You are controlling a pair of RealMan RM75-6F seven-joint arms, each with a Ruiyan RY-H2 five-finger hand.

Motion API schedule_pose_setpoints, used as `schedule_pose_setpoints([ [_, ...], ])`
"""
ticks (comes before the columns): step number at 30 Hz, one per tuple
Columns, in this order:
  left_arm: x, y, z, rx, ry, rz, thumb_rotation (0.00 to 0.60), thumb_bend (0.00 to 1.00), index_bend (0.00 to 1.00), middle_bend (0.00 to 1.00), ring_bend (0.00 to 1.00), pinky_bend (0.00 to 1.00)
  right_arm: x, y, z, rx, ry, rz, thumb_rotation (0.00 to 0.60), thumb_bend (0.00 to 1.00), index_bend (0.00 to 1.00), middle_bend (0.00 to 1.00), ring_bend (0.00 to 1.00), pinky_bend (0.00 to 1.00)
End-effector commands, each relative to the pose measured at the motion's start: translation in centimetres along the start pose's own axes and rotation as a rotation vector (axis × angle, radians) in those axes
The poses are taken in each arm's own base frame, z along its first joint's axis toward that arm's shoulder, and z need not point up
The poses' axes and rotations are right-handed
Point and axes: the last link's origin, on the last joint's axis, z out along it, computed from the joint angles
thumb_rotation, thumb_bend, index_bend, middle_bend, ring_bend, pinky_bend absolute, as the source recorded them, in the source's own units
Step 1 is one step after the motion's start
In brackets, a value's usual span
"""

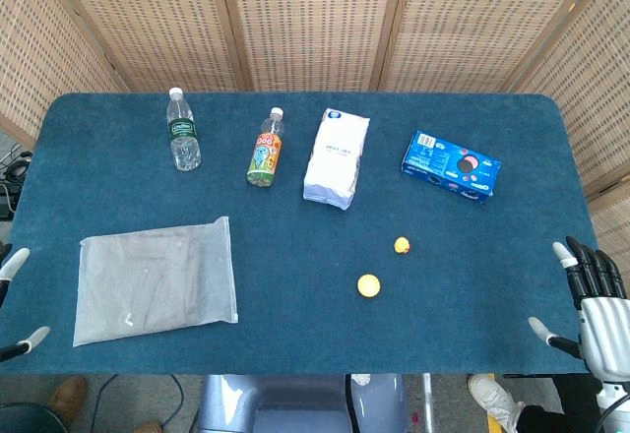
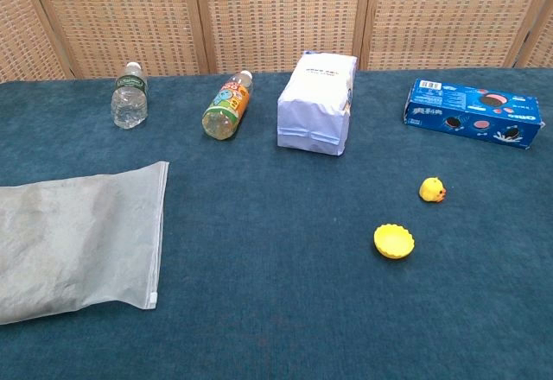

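A: What are you seeing from the head camera?

B: I'm looking at my right robot hand (image 1: 591, 300) sitting at the right edge of the blue surface (image 1: 295, 285), fingers spread apart and holding nothing. My left robot hand (image 1: 14, 300) is barely showing at the left edge: only pale fingertips are poking in, apart from each other, and I'm seeing nothing between them. Neither one is showing in the chest camera.

A: What's lying nearest the left one?

B: The clear plastic bag (image 1: 156, 280) is lying flat just beside it, zip edge turned toward the middle of the surface.

A: And on the right?

B: A little yellow duck (image 1: 402, 246) and a yellow cup (image 1: 368, 285) are sitting near each other but apart, well away from the right robot hand. In the chest camera the cup is standing open side up, nearer to me than the duck.

A: Anything along the back?

B: A row is running left to right: a water bottle (image 1: 182, 130), a juice bottle (image 1: 266, 150) with an orange label, a white paper package (image 1: 337, 157) and a blue biscuit box (image 1: 451, 165). All are lying apart from one another.
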Motion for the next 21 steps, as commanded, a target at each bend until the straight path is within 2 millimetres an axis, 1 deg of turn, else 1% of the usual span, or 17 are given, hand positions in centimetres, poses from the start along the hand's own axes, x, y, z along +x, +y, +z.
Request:
schedule_pose_setpoints([
  [1,0.0,0.0,0.0,0.001,-0.004,0.000,0.600,0.03,0.00,0.00,0.00,0.00,0.0,0.0,0.0,-0.001,-0.001,-0.002,0.600,0.00,0.00,0.00,0.00,0.00],
  [5,-0.2,0.0,0.2,0.001,-0.006,-0.005,0.600,0.03,0.00,0.00,0.00,0.00,-0.3,0.0,0.2,0.000,-0.014,-0.002,0.600,0.00,0.01,0.00,0.00,0.00],
  [8,-0.3,-0.1,0.5,0.005,-0.007,-0.007,0.600,0.03,0.00,0.00,0.00,0.00,-0.6,-0.1,1.1,0.017,-0.042,0.009,0.600,0.00,0.02,0.00,0.00,0.00],
  [11,-0.5,0.0,0.8,0.004,-0.009,-0.003,0.600,0.03,0.00,0.00,0.00,0.00,-1.3,-0.6,3.3,0.065,-0.084,-0.007,0.600,0.00,0.04,0.00,0.00,0.00],
  [14,-0.7,0.3,1.0,-0.004,-0.009,0.008,0.600,0.03,0.00,0.00,0.00,0.00,-2.1,-1.6,5.8,0.124,-0.129,-0.009,0.600,0.00,0.08,0.00,0.00,0.00],
  [19,-1.1,0.5,1.6,-0.022,0.004,0.011,0.600,0.03,0.00,0.00,0.00,0.00,-3.2,-3.1,8.8,0.173,-0.185,0.016,0.600,0.00,0.18,0.00,0.00,0.00],
  [21,-1.5,0.5,2.1,-0.025,0.001,0.011,0.600,0.03,0.00,0.00,0.00,0.00,-4.0,-4.4,11.3,0.204,-0.210,0.017,0.600,0.00,0.22,0.00,0.00,0.00],
])
